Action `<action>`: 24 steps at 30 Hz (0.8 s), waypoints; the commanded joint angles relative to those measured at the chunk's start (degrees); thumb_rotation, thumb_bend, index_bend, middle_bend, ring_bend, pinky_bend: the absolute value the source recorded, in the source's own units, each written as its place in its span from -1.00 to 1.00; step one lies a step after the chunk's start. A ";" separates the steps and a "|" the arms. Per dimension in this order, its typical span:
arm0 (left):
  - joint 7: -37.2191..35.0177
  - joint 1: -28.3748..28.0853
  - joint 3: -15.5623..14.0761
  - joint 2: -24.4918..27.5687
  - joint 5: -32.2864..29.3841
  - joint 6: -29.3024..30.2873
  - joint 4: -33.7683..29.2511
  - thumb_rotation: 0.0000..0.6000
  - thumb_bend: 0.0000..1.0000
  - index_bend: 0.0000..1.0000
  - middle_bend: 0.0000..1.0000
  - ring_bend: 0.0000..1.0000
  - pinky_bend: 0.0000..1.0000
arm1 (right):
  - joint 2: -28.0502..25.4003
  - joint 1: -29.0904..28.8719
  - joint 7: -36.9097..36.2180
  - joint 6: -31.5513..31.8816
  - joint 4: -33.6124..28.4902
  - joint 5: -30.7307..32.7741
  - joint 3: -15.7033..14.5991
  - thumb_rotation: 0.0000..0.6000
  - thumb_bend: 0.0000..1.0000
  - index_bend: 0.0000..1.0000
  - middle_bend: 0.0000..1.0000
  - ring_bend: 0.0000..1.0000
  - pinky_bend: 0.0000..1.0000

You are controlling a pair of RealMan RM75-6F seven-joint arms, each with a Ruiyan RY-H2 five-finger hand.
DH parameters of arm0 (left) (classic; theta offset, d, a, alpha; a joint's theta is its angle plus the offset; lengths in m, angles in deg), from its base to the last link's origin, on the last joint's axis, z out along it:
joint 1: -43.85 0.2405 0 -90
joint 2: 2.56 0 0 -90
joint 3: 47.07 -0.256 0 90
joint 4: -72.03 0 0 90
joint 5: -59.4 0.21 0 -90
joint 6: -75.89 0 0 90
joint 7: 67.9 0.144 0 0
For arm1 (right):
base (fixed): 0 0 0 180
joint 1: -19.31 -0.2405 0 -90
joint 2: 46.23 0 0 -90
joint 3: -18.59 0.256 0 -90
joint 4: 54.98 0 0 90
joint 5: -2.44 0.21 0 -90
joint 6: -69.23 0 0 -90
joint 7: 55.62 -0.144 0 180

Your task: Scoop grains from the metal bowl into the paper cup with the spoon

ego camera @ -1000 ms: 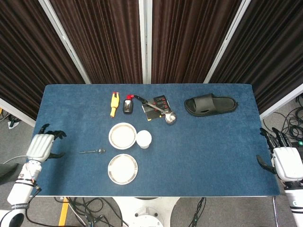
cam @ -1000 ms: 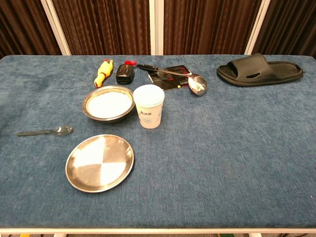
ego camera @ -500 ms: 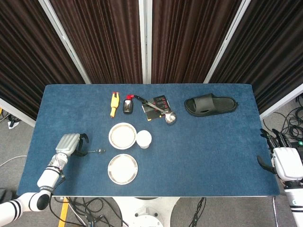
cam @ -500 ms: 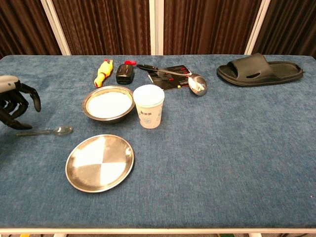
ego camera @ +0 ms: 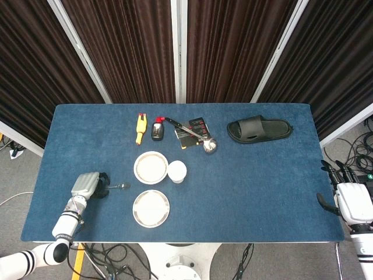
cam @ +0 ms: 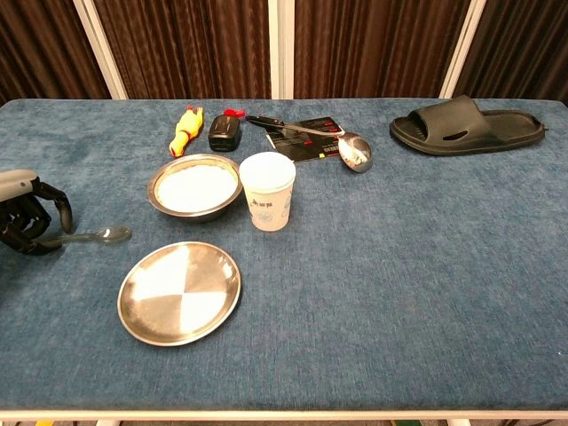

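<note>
The spoon [cam: 96,235] is seen lying flat on the blue table [cam: 399,257], left of the metal bowl [cam: 194,186] and paper cup [cam: 267,190]. Its handle end is enclosed by the curled left hand [cam: 27,220]. The right hand [ego camera: 349,198] is held off the table's right edge, fingers apart, grasping nothing.

Your left hand [cam: 27,222] cut by chest view's left edge; curled fingers hide spoon [cam: 96,235] handle end, grip unclear. Right hand [ego camera: 348,198] off desk, partly cropped.
</note>
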 commanded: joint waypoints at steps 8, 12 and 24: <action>1.32 -0.01 -0.21 -0.80 -1.47 0.73 0.77 1.00 -0.23 0.11 0.81 0.72 0.98 | 0.23 -0.06 -0.40 -0.40 0.42 0.31 -0.06 1.00 -0.49 -0.94 -0.56 -1.00 -0.79; 1.31 -0.10 -0.16 -1.33 -1.53 0.94 1.17 1.00 -0.20 0.13 0.83 0.73 0.98 | 0.37 -0.07 -0.62 -0.60 0.66 0.46 -0.10 1.00 -0.48 -0.94 -0.56 -1.00 -0.79; 2.85 -0.07 -0.64 -2.88 -0.53 2.88 3.05 1.00 -0.16 0.19 0.85 0.74 0.98 | 0.37 -0.05 -0.97 -0.86 0.81 0.67 -0.17 1.00 -0.48 -0.94 -0.55 -1.00 -0.79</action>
